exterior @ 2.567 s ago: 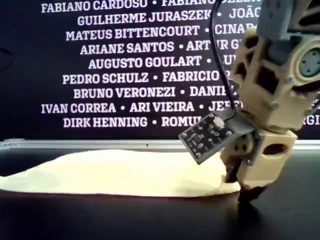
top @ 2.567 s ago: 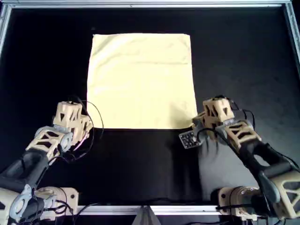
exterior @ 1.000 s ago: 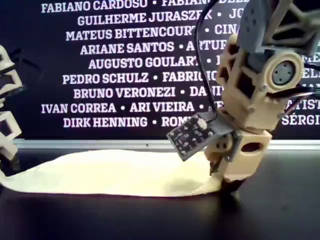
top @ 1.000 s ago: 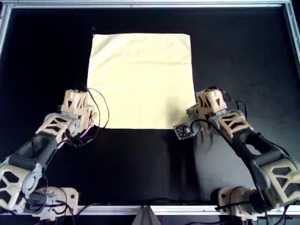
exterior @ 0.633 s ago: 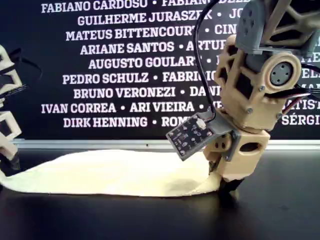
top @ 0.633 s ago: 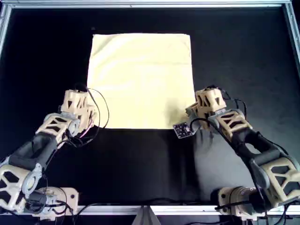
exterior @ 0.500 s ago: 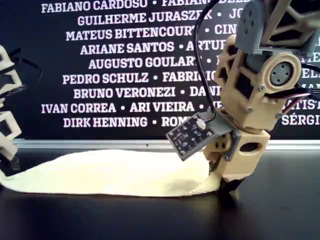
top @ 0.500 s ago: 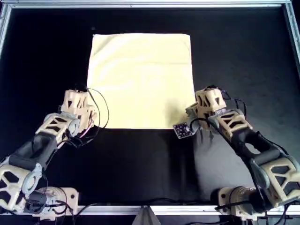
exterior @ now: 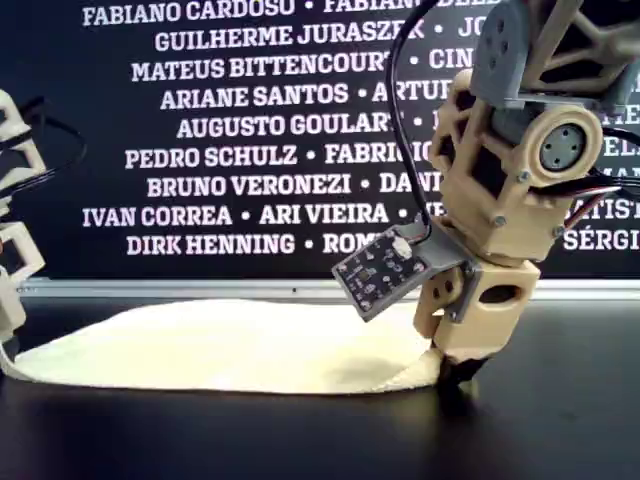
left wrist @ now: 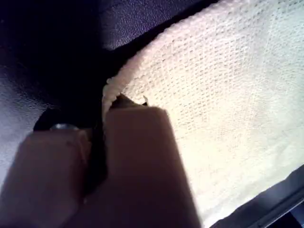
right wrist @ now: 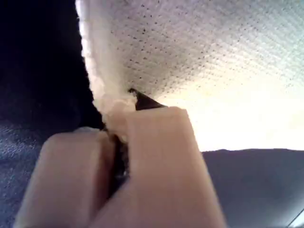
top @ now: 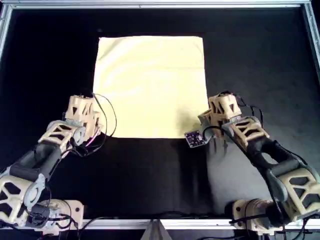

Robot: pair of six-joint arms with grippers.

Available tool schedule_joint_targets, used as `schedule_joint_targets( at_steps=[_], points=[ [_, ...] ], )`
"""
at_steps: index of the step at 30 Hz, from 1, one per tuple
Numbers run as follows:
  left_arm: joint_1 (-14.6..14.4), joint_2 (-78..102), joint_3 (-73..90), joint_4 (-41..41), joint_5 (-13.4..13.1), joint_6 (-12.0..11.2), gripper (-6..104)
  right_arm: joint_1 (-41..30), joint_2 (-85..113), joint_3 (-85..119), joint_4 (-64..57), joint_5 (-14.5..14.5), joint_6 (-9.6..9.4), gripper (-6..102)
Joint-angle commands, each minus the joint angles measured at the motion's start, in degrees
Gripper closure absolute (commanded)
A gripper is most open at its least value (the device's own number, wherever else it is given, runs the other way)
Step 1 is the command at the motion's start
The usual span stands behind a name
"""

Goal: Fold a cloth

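Overhead view — cloth [top: 150,85] lies flat, long axis 9-to-3 o'clock; left gripper [top: 95,131] pinches its 7 o'clock corner, right gripper [top: 209,131] clamped on its 5 o'clock corner

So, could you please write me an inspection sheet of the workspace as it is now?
Surface: black table top with metal rim.
Job's things: pale yellow woven fabric cloth, lying flat, unfolded.
Clutter: nothing seen.
Grippers: left gripper shut on one near cloth corner; right gripper shut on the other, fingers pinching its edge.
Cables: black wires looping beside the left arm.
Surroundings: dark banner with white names behind.
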Motion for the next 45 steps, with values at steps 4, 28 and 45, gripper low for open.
schedule_joint_targets(
  at_steps=[4,28,45],
  points=[
    [-2.02,0.53,0.62,1.14,0.53,-0.09,99,0.26,3.87,2.99,-0.79,-0.09,0.35,96],
    [-4.66,15.21,9.14,6.15,-0.53,0.70,99,-0.53,15.73,8.53,-1.85,0.35,0.18,96],
    [-4.31,13.10,-18.63,5.71,-0.70,0.79,97,-2.90,3.69,-22.94,-1.93,1.05,-0.53,96]
  ],
)
